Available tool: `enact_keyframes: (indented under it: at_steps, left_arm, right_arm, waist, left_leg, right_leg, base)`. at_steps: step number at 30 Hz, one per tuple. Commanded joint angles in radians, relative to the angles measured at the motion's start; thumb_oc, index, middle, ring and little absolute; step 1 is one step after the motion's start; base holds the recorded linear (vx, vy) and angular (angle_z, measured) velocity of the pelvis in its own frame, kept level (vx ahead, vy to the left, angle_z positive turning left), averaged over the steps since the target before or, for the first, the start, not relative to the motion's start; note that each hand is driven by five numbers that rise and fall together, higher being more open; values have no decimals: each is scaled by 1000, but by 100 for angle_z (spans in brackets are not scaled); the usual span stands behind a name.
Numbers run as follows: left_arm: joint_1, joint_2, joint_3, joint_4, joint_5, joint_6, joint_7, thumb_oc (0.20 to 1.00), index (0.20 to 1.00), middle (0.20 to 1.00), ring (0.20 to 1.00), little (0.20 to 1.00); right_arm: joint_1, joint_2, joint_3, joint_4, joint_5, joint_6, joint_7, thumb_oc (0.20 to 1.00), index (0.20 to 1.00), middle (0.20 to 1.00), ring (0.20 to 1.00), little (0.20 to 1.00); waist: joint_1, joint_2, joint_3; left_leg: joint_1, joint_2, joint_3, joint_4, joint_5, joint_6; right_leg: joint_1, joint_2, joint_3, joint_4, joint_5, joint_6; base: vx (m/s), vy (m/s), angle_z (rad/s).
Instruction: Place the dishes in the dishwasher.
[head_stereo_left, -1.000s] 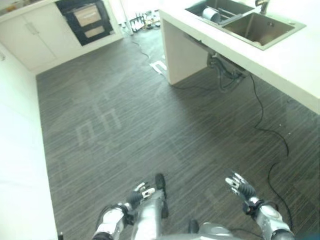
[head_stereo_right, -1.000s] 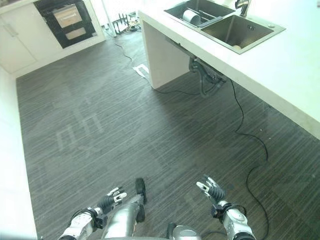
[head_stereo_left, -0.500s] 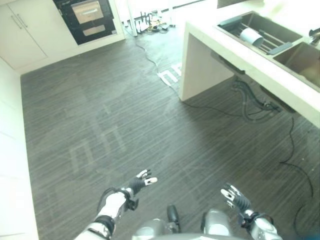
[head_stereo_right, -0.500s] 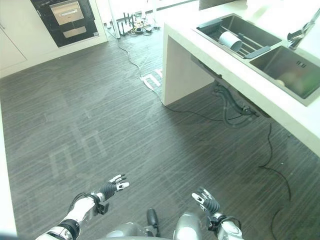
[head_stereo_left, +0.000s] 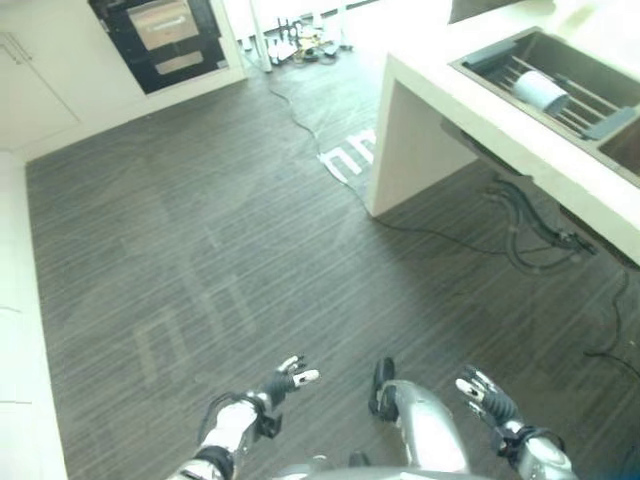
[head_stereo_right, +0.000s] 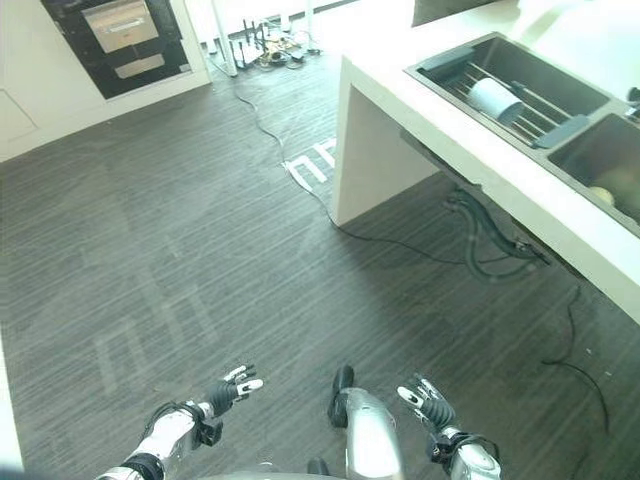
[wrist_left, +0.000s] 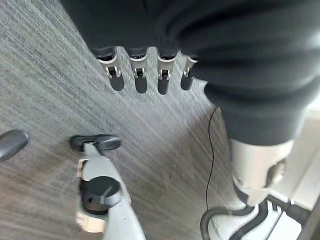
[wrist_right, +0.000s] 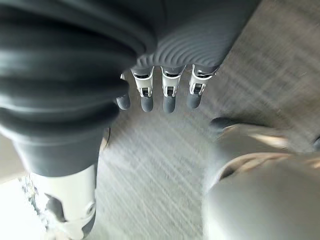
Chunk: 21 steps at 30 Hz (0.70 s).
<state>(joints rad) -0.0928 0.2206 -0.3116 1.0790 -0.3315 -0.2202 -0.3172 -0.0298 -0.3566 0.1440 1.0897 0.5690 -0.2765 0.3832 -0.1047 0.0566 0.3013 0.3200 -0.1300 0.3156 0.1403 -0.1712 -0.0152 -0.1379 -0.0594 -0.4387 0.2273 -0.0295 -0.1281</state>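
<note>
Both hands low over the dark striped floor (head_stereo_left: 200, 250), holding nothing. Left hand (head_stereo_left: 278, 382) at lower left, fingers straight and relaxed, pointing forward; its wrist view shows the fingers (wrist_left: 137, 75) in a loose row with floor and the robot's own foot past them. Right hand (head_stereo_left: 487, 397) at lower right, fingers spread and straight; its wrist view shows the fingers (wrist_right: 169, 92) hanging free above the floor, touching nothing.

White desk (head_stereo_right: 420, 105) stands well apart from the hands, far right. Sink (head_stereo_right: 520, 95) set into it, with a rack of bars across the near basin. One cup (head_stereo_right: 497, 98), pale and lying on its side, rests on the rack bars in that basin. Dark tray edge (head_stereo_right: 563, 130) sits between this basin and the second basin (head_stereo_right: 610, 180) further right; a small yellowish thing (head_stereo_right: 601, 195) lies in the second basin, cannot tell what. Faucet tip just visible at the right edge.

Pipes and hoses (head_stereo_left: 520, 215) hang under the desk. A thin cable (head_stereo_left: 330, 150) runs across the floor from the far wall toward the desk base.

Far left: dark built-in appliance (head_stereo_left: 160, 40) set in white cabinets (head_stereo_left: 35, 85), door closed; cannot tell whether it is the dishwasher. Some clutter (head_stereo_left: 300, 40) on the floor at the far wall beside it.
</note>
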Motion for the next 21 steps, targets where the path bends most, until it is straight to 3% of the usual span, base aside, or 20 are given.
enact_keyframes:
  at_steps: [1,3,6,7,9,10,12,14,15,16,17,19,21]
  left_arm:
    - [-36,19,-2,-26,11,-32,-10,1000,1000,1000,1000,1000]
    - [-37,20,1,-29,19,-28,-10,1000,1000,1000,1000,1000]
    - [-39,16,7,-27,-1,-38,-22,1000,1000,1000,1000,1000]
    - [-37,12,14,-27,-3,-43,-22,1000,1000,1000,1000,1000]
    - [-36,7,24,-31,1,-39,-22,1000,1000,1000,1000,1000]
    - [-37,10,36,-37,15,-29,-28,1000,1000,1000,1000,1000]
    - [-35,11,35,-38,14,-31,-29,1000,1000,1000,1000,1000]
    - [-37,10,34,-41,23,-30,-31,1000,1000,1000,1000,1000]
    - [-43,8,30,-41,12,-23,-34,1000,1000,1000,1000,1000]
    - [-43,5,35,-41,-8,-19,-38,1000,1000,1000,1000,1000]
    - [-38,6,39,-41,-13,-21,-45,1000,1000,1000,1000,1000]
    - [-24,9,45,-41,0,-33,-57,1000,1000,1000,1000,1000]
    - [-9,8,41,-44,74,-49,-68,1000,1000,1000,1000,1000]
  right_arm:
    - [-31,-2,19,-25,5,-29,-2,1000,1000,1000,1000,1000]
    - [-34,-11,24,-30,9,-17,-10,1000,1000,1000,1000,1000]
    - [-35,-22,35,-28,-9,-14,-8,1000,1000,1000,1000,1000]
    - [-34,-29,41,-26,-10,-11,-8,1000,1000,1000,1000,1000]
    - [-33,-34,43,-22,-5,-7,-13,1000,1000,1000,1000,1000]
    - [-35,-38,44,-13,13,-1,-21,1000,1000,1000,1000,1000]
    - [-46,-36,50,4,19,2,-21,1000,1000,1000,1000,1000]
    - [-50,-32,43,14,30,-3,-11,1000,1000,1000,1000,1000]
    - [-44,-27,42,13,74,3,6,1000,1000,1000,1000,1000]
    - [-40,-23,46,19,42,7,-12,1000,1000,1000,1000,1000]
    - [-40,-21,49,29,33,6,-12,1000,1000,1000,1000,1000]
    - [-40,-21,44,68,15,-3,4,1000,1000,1000,1000,1000]
    - [-37,-21,35,91,21,1,9,1000,1000,1000,1000,1000]
  waist:
    - [-9,-36,-16]
    - [-11,-28,-25]
    - [-3,-25,-37]
    - [6,-32,-40]
    - [16,-39,-38]
    - [27,-53,-33]
    - [38,-63,-19]
    - [30,-68,-16]
    - [25,-60,-13]
    - [40,-46,-9]
    - [52,-40,-4]
    - [78,-32,-5]
    - [96,-30,-8]
  left_leg:
    - [-126,124,19,-5,-89,70]
    - [-135,143,14,81,-78,43]
    - [-173,185,-19,275,36,-30]
    - [-219,200,-41,418,88,-55]
    - [-289,218,-53,557,110,-65]
    - [-371,246,-53,659,98,-54]
    - [-437,254,-46,598,66,-23]
    - [-421,277,-12,492,66,-18]
    - [-408,256,-32,298,91,-24]
    - [-408,200,-119,108,129,-24]
    - [-411,185,-173,42,151,-34]
    - [-451,178,-245,-21,217,-55]
    - [-486,173,-274,-33,248,-55]
  right_leg:
    - [21,-83,72,38,-63,206]
    - [45,-54,72,44,-101,173]
    - [98,-5,73,12,-141,119]
    - [123,9,79,-3,-154,95]
    - [144,16,88,-8,-168,75]
    - [180,21,105,-18,-175,65]
    - [221,27,143,-47,-166,77]
    - [239,26,156,-66,-164,89]
    - [262,26,188,-83,-162,110]
    - [270,35,240,-95,-145,126]
    - [286,45,272,-100,-149,133]
    - [321,64,334,-132,-151,143]
    - [351,68,372,-155,-151,149]
  base:
    - [219,-225,-39]
    - [258,-331,-36]
    - [214,-331,-46]
    - [223,-351,-68]
    - [193,-288,-47]
    - [199,-217,-43]
    - [242,-72,-45]
    - [230,88,-86]
    - [330,240,-70]
    - [398,275,-32]
    - [330,182,-60]
    - [306,92,-120]
    - [284,133,-98]
